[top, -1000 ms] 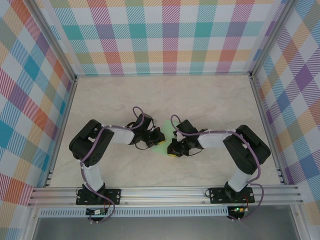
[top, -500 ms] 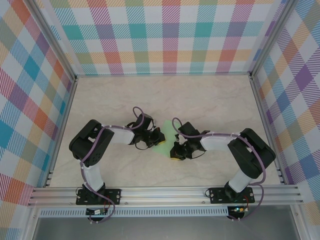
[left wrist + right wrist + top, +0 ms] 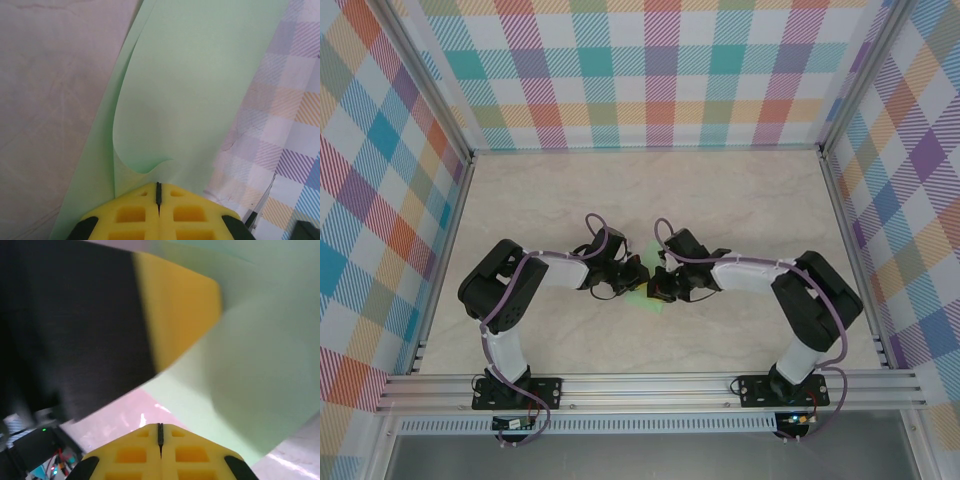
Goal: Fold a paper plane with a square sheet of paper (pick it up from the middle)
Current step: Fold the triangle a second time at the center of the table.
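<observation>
The square sheet of paper (image 3: 200, 90) is pale mint green and curls up from the table. My left gripper (image 3: 159, 184) is shut on its near edge, and one layer bends over just beyond the yellow tips. In the top view the left gripper (image 3: 631, 272) and right gripper (image 3: 658, 286) nearly meet at mid-table, with slivers of the sheet (image 3: 647, 301) showing around them. My right gripper (image 3: 160, 426) is shut with nothing seen between its fingers. Its tips sit low by the paper (image 3: 260, 365), close to the left gripper's yellow finger (image 3: 175, 305).
The pale marble tabletop (image 3: 740, 200) stretches away behind the grippers. Plaid walls (image 3: 650, 70) close in the back and both sides. An aluminium rail (image 3: 650, 385) runs along the near edge, where both arm bases are bolted.
My right gripper has swung left and slightly away from the rail until it is close against the left gripper, and its jaws have closed fully. The left arm has held still with the paper.
</observation>
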You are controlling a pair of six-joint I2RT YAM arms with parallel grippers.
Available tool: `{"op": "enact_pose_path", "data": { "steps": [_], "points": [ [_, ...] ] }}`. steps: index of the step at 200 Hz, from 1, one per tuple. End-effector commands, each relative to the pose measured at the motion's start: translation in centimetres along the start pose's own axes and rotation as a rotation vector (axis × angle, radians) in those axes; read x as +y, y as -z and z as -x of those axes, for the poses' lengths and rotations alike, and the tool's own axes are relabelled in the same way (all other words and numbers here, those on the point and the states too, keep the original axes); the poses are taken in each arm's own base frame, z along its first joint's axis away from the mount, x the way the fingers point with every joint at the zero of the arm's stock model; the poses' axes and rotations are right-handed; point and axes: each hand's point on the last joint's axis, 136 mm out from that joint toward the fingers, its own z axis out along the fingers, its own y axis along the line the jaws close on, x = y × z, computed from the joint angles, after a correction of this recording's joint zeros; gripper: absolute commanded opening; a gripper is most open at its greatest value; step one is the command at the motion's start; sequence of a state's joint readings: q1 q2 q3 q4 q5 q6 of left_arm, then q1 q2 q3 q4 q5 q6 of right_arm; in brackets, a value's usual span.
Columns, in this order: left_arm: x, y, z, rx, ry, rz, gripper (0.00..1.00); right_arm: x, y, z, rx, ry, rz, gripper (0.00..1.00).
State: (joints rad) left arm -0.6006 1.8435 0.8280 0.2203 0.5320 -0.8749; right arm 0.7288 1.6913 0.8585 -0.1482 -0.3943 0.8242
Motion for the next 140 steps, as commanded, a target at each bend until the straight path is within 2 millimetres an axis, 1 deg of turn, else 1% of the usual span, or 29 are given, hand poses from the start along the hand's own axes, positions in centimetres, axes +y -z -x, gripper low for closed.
{"op": "enact_pose_path", "data": {
  "steps": [1, 25, 53, 75, 115, 140],
  "points": [
    [2.4, 0.1, -1.5, 0.037, 0.046, 0.085, 0.0, -2.6, -1.1, -0.9, 0.022, -0.047, -0.084, 0.05],
    [2.3, 0.2, -1.4, 0.034, 0.037, 0.084, 0.0, -4.6, -1.4, -2.3, 0.055, -0.073, -0.126, 0.04],
    [2.1, 0.3, -1.1, 0.022, 0.026, 0.096, 0.0, -6.1, -1.3, -3.5, 0.079, -0.085, -0.16, 0.04],
    [2.0, 0.4, -0.4, 0.002, 0.024, 0.106, 0.0, -6.1, -1.2, -3.7, 0.103, -0.068, -0.159, 0.03],
    [1.1, 0.7, 1.3, -0.028, 0.008, 0.1, 0.0, -6.0, -1.2, -3.9, 0.133, -0.032, -0.153, 0.03],
    [1.0, 1.0, 2.3, -0.049, 0.004, 0.109, 0.0, -6.0, -1.2, -4.0, 0.145, -0.026, -0.155, 0.03]
  ]
}}
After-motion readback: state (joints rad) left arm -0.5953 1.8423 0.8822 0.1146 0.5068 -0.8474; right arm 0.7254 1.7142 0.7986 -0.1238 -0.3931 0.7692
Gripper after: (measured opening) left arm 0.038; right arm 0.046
